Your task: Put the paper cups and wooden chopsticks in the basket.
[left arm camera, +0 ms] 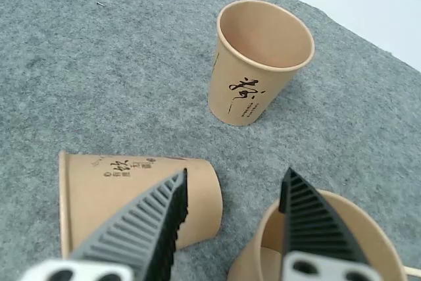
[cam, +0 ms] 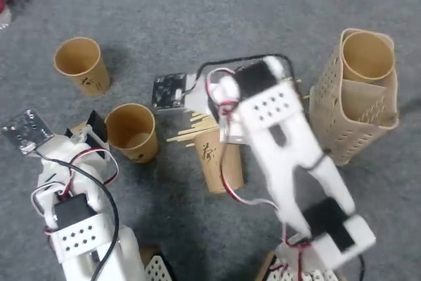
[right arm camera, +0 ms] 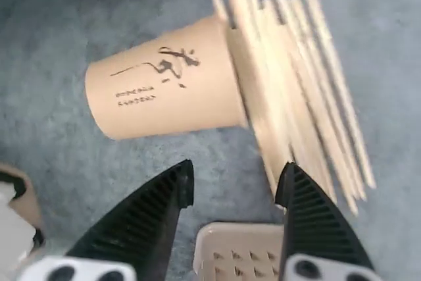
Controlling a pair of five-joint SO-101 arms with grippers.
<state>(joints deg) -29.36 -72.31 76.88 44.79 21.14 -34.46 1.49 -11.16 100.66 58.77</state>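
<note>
Several wooden chopsticks (cam: 191, 129) (right arm camera: 289, 97) lie in a bundle at the mouth of a paper cup (cam: 220, 162) (right arm camera: 164, 87) that lies on its side. My right gripper (right arm camera: 238, 169) hangs open above the felt just beside that cup and the sticks. Two cups stand upright, one far left (cam: 80, 64) (left arm camera: 260, 64), one nearer (cam: 131, 133) (left arm camera: 316, 241). Another cup (left arm camera: 131, 195) lies on its side. My left gripper (left arm camera: 235, 179) is open, over the gap between this lying cup and the nearer upright one. The basket (cam: 355, 116) at the right holds one cup (cam: 367, 56).
Grey felt covers the table. The right arm (cam: 283, 143) stretches across the middle and hides part of the chopsticks. A perforated beige piece (right arm camera: 237, 251) sits below the right gripper's fingers. Open felt lies between the far-left cup and the basket.
</note>
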